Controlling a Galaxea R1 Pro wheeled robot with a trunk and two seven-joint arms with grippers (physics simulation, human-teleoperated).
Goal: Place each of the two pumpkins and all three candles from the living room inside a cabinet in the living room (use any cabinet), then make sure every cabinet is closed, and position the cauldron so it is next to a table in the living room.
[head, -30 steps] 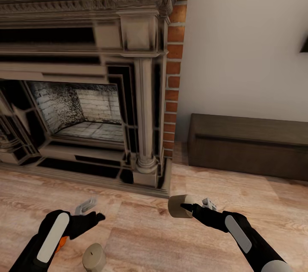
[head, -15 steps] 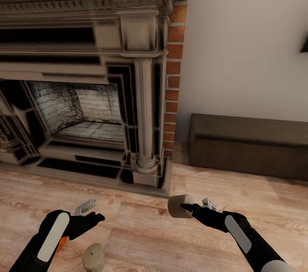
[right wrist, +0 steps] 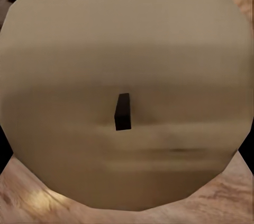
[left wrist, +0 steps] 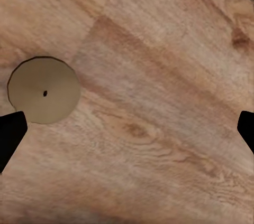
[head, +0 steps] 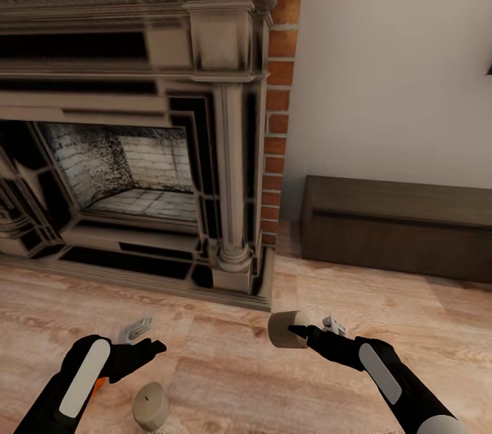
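Bare pale wood-plank floor (head: 225, 379) lies open between my arms and ahead to the long dark brown low cabinet (head: 396, 229), while the carved grey stone fireplace (head: 232, 147) and a stubby tan candle (head: 150, 405) block my left.

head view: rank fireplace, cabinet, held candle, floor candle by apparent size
1. fireplace, by far the largest.
2. cabinet, low against the wall.
3/4. candle in the right gripper and candle on the floor: these look about alike, and they differ in pose and nearness, so no ranking.
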